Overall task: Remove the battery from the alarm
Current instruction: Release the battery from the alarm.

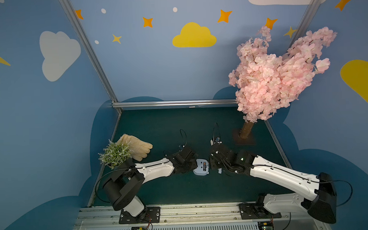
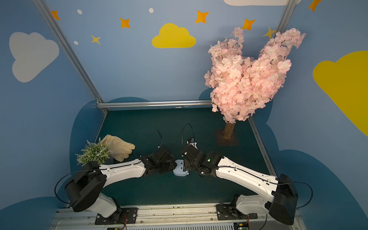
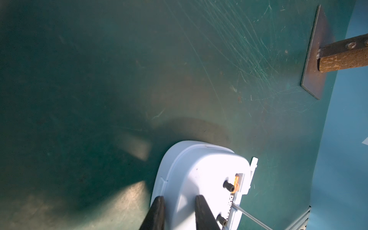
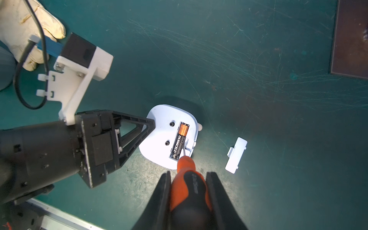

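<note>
Orange-and-black moulded handle of the screwdriver (image 4: 188, 195) sits clamped in my right gripper (image 4: 188, 179), and its thin steel shaft slants down to the side of the battery (image 4: 180, 139). That black cylinder with a copper end lies in the rectangular compartment in the back of the alarm (image 4: 159, 127), a smooth pale blue rounded-square shell lying face down on the scratched green mat (image 4: 239, 59). My left gripper (image 3: 179, 199) is closed over the shell's opposite edge, with one black finger on the back and one against the side wall. Near the alarm but apart from it, the flat pale plastic cover (image 4: 236, 155) lies on the mat. Well apart from them lies a cream fabric glove (image 1: 138, 146).
</note>
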You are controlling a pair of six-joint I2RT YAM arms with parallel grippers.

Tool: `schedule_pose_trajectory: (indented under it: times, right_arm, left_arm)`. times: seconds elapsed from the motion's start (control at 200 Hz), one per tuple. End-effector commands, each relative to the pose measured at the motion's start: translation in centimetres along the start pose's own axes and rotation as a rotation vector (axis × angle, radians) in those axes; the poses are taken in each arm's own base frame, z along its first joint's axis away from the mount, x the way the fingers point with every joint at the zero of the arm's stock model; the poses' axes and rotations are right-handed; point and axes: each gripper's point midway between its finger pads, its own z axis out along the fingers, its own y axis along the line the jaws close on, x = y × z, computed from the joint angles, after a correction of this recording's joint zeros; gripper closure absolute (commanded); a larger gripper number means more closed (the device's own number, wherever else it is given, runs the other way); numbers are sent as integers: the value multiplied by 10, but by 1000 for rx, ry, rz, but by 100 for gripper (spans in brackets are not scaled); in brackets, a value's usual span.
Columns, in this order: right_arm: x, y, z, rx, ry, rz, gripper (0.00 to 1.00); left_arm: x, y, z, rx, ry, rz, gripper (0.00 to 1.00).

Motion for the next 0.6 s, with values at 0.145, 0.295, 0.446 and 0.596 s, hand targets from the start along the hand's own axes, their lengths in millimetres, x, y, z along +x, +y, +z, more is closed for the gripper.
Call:
schedule_pose_trajectory:
  times: [0.145, 0.295, 0.446, 0.596]
  right_arm:
    - [28, 5, 17, 87, 41, -82, 100]
    - [109, -10, 41, 160, 210, -51, 100]
    - [149, -26, 41, 189, 307, -31, 100]
    - [144, -36, 27, 129, 299, 76, 100]
  left_arm:
    - [19, 32, 15, -112, 64, 2, 73]
    - [19, 33, 17, -119, 63, -7, 73]
    - [19, 33, 18, -120, 65, -10, 73]
    - [20, 37, 18, -127, 61, -17, 73]
